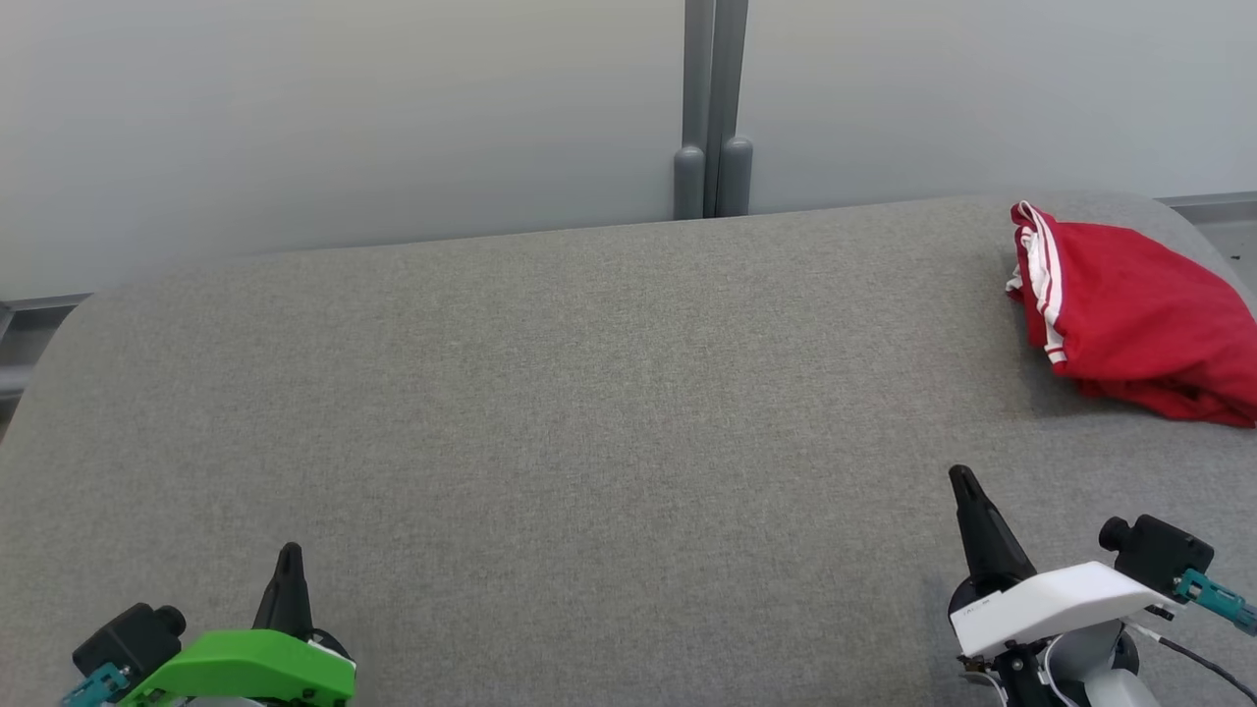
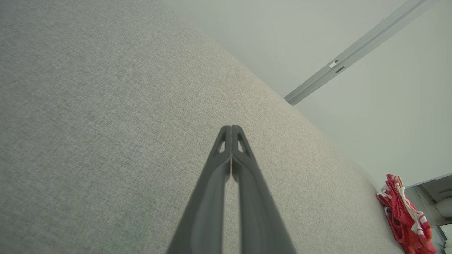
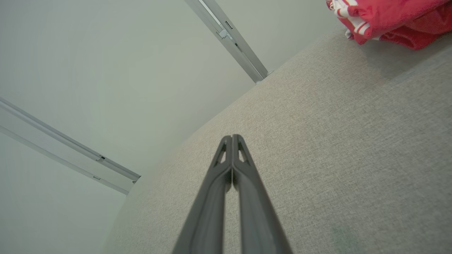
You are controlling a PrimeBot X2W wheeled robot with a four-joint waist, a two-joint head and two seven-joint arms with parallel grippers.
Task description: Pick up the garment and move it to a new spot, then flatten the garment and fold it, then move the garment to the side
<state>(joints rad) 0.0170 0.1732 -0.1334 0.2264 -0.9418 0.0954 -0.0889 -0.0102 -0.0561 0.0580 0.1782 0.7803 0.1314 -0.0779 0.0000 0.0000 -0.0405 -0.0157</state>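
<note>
The grey counter (image 1: 589, 393) is covered in woven cloth, matt and finely grained. At the upper right of the frame, the red garment with white stripes (image 1: 1139, 314) is soft, matt cloth, creased. The left pincer (image 1: 288, 550) and right pincer (image 1: 960, 478) have dark, matt, plastic-looking fingers. The first sits under a smooth green plastic shell (image 1: 255, 670), the second under a smooth white plastic shell (image 1: 1051, 599). The pale wall panels (image 1: 344, 118) look smooth, and the grey post (image 1: 715, 98) looks like painted metal.

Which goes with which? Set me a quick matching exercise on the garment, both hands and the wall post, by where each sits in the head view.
1. garment
2. left hand
3. right hand
4. wall post

A. lower right, shut, white cover behind it
B. top centre, behind the grey surface
C. far right, bunched on the grey surface
D. lower left, shut, green cover behind it

Pairs: 1-C, 2-D, 3-A, 4-B
</note>
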